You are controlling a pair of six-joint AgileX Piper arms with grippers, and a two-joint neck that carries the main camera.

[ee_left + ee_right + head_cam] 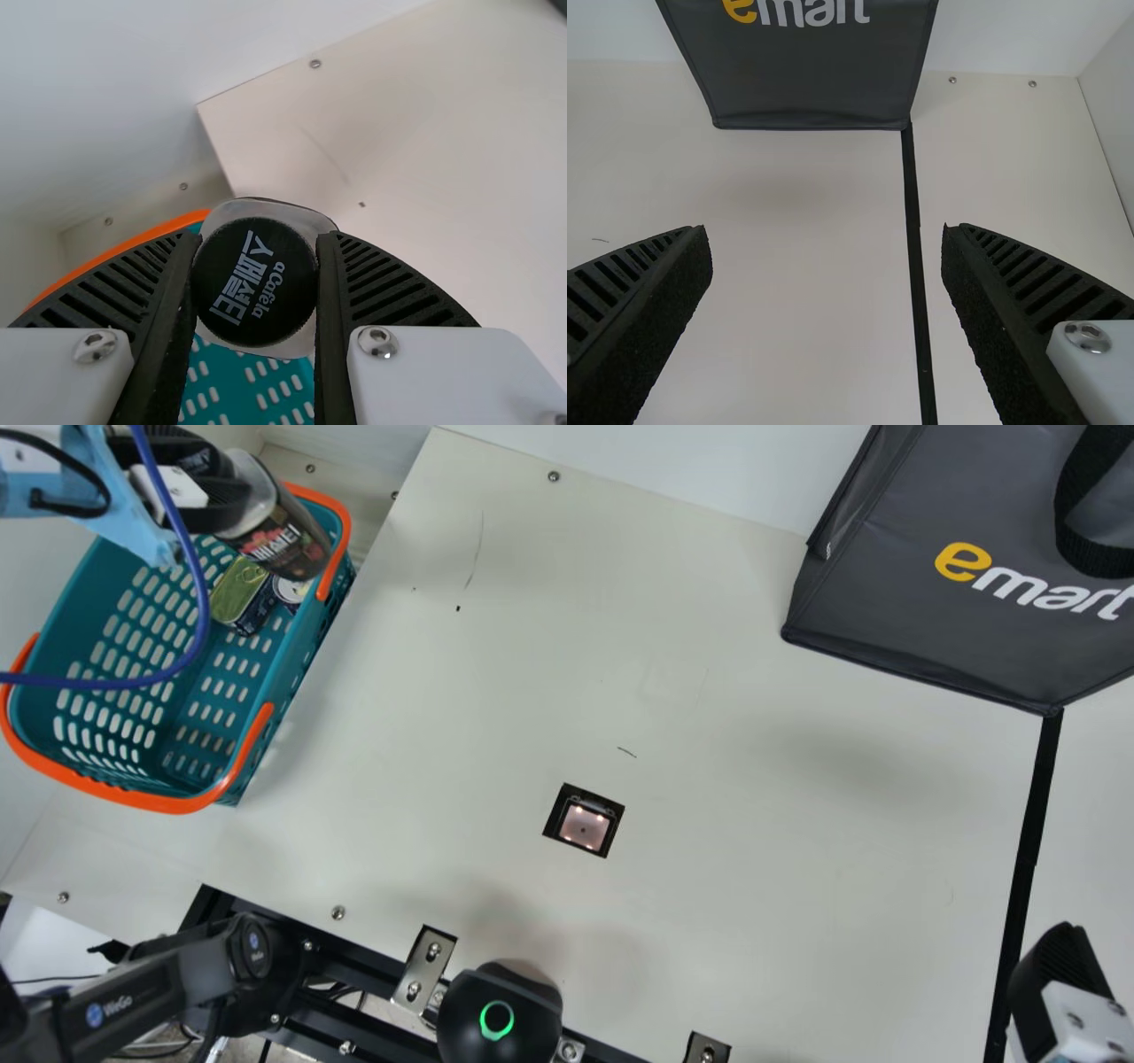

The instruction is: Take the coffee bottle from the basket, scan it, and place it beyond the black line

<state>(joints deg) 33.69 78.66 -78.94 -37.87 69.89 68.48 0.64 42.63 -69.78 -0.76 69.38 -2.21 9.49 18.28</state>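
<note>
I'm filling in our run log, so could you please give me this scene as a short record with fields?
coffee bottle: tilted, over the basket
left gripper: clamped on the bottle's upper end
right gripper: open and empty, by the black line
basket contents: green-topped tin, round tin
scanner: lit, uncovered
gray bag: at the line's far end

"What sort of place is this?"
"Seemingly a lab mocked up as a shop checkout; there's a teal perforated plastic basket with orange handles (pixel 124 646), a small square black-framed scanner (pixel 583 825) and a dark grey fabric shopping bag (pixel 895 611)."
"Why a lab?"
"A black jointed robot arm (pixel 115 992); black metal framing (pixel 354 976) too."
</note>
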